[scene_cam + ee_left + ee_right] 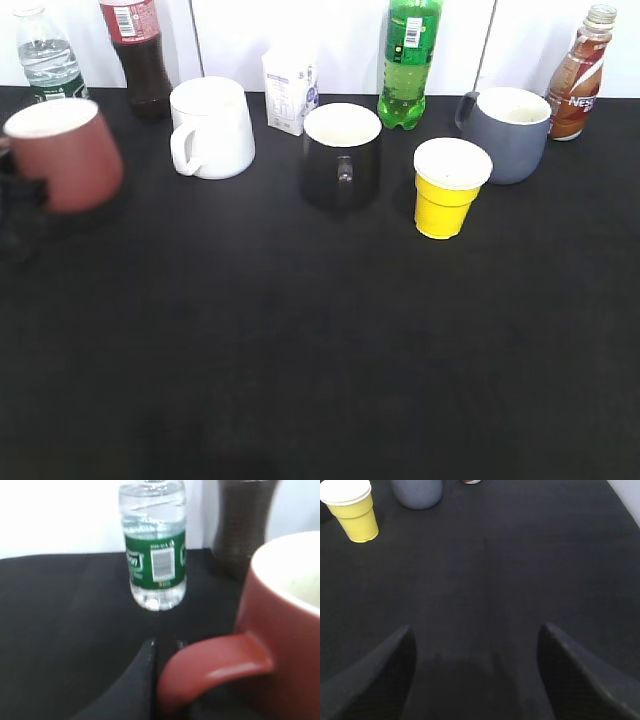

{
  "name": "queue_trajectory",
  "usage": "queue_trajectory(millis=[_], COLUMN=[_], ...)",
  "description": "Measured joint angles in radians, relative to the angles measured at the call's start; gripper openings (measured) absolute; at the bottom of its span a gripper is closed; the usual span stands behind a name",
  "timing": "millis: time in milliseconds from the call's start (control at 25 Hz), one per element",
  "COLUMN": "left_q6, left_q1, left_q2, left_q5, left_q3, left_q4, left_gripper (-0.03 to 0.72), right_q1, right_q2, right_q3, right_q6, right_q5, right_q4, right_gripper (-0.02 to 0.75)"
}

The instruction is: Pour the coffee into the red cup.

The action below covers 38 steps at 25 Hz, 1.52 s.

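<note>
The red cup [62, 155], a squat brick-red mug with a white inside, is at the far left of the black table. In the left wrist view its loop handle [215, 666] lies between the dark fingers of my left gripper [166, 644], which is shut on it. In the exterior view that gripper [18, 198] is a dark shape at the left edge. The coffee bottle [580, 75], with a brown Nescafe label and silver cap, stands upright at the back right. My right gripper [475, 630] is open and empty over bare table and is out of the exterior view.
Along the back stand a water bottle [45, 55] [154, 555], a cola bottle [138, 50], a white mug [210, 128], a small carton [288, 88], a black mug [340, 155], a green bottle [408, 65], a yellow paper cup [448, 188] [352, 510] and a grey-blue mug [510, 135].
</note>
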Motion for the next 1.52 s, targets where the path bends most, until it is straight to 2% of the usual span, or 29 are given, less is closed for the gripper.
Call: queue_trajectory(millis=[160,200,320,360,400,480,680,800,960,1040,1240,1360,1520], left_q6=[-0.008,-0.050,-0.117,-0.143,-0.153,-0.157,-0.157,-0.157,-0.157,-0.158,-0.158,-0.158,-0.158], left_q1=[0.000,0.000,0.000,-0.008,-0.023,-0.076,-0.226,-0.237,-0.237,-0.237,-0.237,-0.237,-0.237], left_q2=[-0.151,-0.167,-0.177,-0.177,-0.177,-0.177,-0.114,-0.110,-0.109,-0.109,-0.109,-0.109,-0.108], left_q5=[-0.027,-0.047,-0.136,-0.143,-0.149,-0.149,-0.177,-0.180,-0.181,-0.181,-0.181,-0.182,-0.183], left_q3=[0.138,0.151,0.158,0.159,0.159,0.159,0.159,0.159,0.159,0.159,0.159,0.159,0.159], left_q4=[0.144,0.199,0.441,0.487,0.500,0.503,0.509,0.500,0.481,0.477,0.468,0.466,0.463], left_gripper=[0.067,0.066,0.066,0.064,0.064,0.064,0.064,0.064,0.064,0.064,0.064,0.064,0.064], right_q1=[0.000,0.000,0.000,0.000,0.000,0.000,0.000,0.000,0.000,0.000,0.000,-0.014,-0.040], right_q2=[0.000,0.000,0.000,0.000,0.012,0.097,0.501,0.798,1.208,1.367,1.547,1.596,1.628], right_q3=[0.000,0.000,-0.004,-0.014,-0.025,-0.024,-0.024,-0.024,-0.024,-0.036,-0.120,-0.143,-0.143], right_q6=[0.000,0.000,0.000,0.000,0.000,0.000,0.000,0.000,0.000,0.000,0.001,0.000,0.000], right_q5=[0.000,0.000,-0.003,-0.037,-0.138,-0.383,-0.847,-1.123,-1.573,-1.668,-1.684,-1.680,-1.819], right_q4=[0.006,0.007,0.009,0.009,0.010,0.010,0.010,0.003,0.003,0.003,0.013,-0.005,0.110], right_gripper=[0.589,0.589,0.589,0.589,0.589,0.589,0.589,0.589,0.589,0.589,0.589,0.524,0.482])
